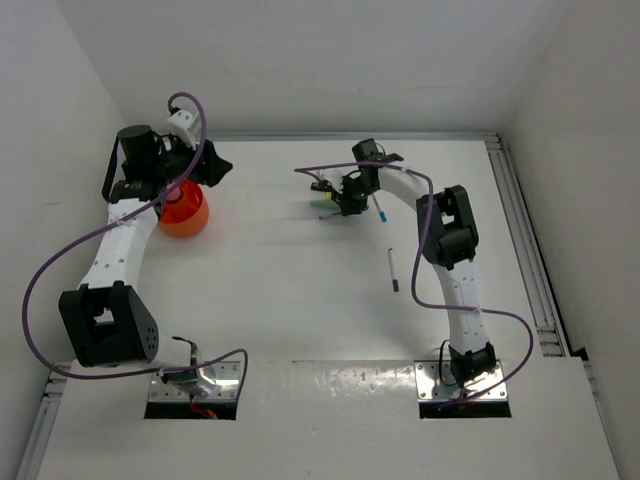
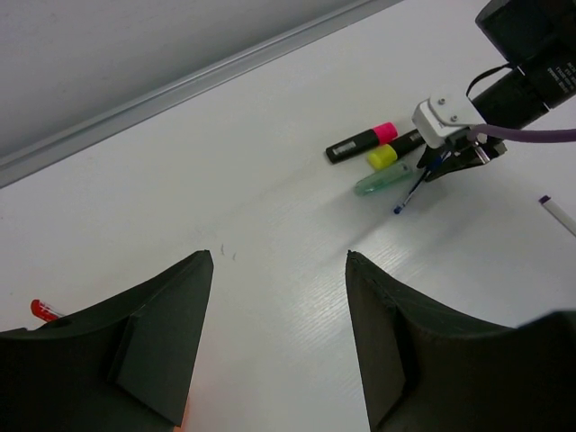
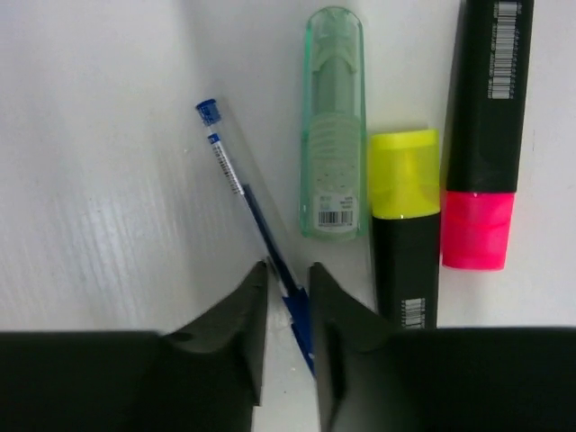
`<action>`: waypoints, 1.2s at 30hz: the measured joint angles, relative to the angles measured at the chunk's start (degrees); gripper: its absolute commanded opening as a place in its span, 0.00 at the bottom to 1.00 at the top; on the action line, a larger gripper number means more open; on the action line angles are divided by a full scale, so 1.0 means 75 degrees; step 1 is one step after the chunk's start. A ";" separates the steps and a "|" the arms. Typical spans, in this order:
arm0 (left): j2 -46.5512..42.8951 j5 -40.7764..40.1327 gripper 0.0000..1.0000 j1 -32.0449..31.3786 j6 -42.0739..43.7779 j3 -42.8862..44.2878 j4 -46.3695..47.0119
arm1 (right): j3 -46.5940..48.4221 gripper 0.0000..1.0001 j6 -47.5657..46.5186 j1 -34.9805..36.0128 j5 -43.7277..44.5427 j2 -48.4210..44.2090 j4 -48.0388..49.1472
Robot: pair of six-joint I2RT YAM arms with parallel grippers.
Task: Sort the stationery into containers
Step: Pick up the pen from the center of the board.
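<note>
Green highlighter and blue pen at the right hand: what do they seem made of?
The green highlighter looks like translucent glossy plastic: its inner barrel shows through the casing. The blue pen seems clear plastic: the ink tube shows inside its barrel.

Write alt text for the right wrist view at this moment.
The right gripper straddles one end of a blue pen on the white table, jaws narrow; whether they pinch it is unclear. Beside the pen lie a green highlighter, a yellow-capped black highlighter and a pink-capped black highlighter, side by side.
</note>
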 measured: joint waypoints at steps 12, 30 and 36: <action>-0.0012 0.0743 0.64 0.0090 0.0758 0.0029 -0.0868 | -0.3261 0.00 -0.0807 0.0656 0.0746 -0.2040 0.0769; -0.2818 0.0676 0.59 -0.3054 0.6560 -0.0195 -0.4354 | -0.2535 0.00 0.6534 0.0484 -0.2390 -0.2576 -0.0335; -0.2142 -0.0522 0.54 -0.5135 0.7764 -0.0192 -0.5021 | -0.3488 0.00 0.9704 0.0420 -0.3759 -0.2582 0.1443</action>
